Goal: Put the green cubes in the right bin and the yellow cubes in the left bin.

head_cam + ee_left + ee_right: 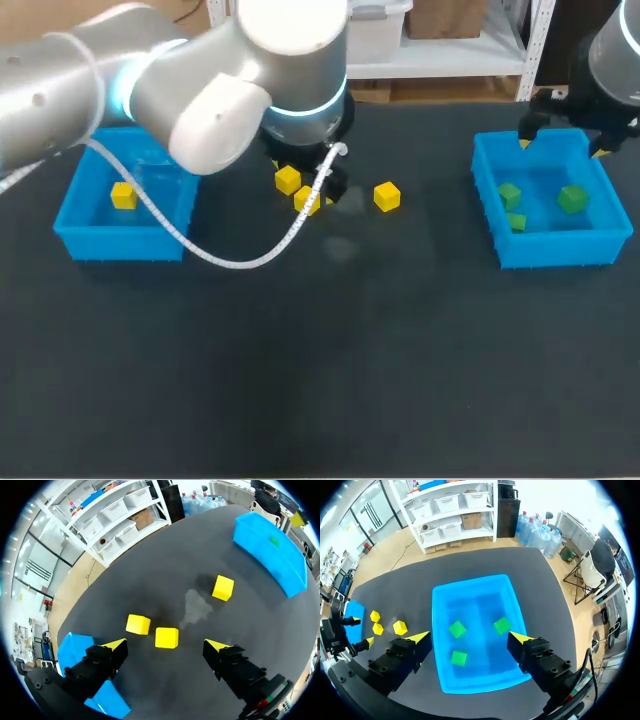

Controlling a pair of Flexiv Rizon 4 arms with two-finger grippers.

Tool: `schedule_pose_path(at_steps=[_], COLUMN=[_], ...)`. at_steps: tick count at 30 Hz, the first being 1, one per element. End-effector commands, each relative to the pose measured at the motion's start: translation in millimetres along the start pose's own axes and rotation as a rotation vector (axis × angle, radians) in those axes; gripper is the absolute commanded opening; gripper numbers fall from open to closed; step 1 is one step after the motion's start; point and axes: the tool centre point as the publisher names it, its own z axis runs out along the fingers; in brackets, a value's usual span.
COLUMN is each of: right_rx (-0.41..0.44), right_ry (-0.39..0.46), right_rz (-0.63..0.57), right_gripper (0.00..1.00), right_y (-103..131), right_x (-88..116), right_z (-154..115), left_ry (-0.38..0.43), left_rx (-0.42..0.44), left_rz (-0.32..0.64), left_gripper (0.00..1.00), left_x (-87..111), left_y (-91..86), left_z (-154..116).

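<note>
legible text, labels, numbers, signs: none can be read in any view. yellow cubes point(166, 637), green cubes point(457, 629), left bin point(110, 245) and right bin point(555, 250): plain coloured faces, no marking that can be made out.

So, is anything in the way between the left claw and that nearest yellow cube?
Nothing visible. The left gripper hangs open over the nearest yellow cube; a second yellow cube lies close beside it, not between.
</note>
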Motion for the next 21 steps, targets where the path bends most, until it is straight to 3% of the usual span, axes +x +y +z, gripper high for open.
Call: schedule_pose_path(at_steps=[1,21], right_rx=[0.002,0.002], right_ry=[-0.007,-0.007], right_rz=[0.002,0.002], right_gripper=[1.0,1.0], right_y=[0,0], right_x=[2,2], right_z=[-1,-1], left_ry=[0.067,0.146], left_rx=[0.004,0.068], left_rz=[-0.009,-0.091], left_gripper=[1.0,1.0], left_x=[-7.9,-0.4], left_y=[-1.9,0.8], left_z=[6,29])
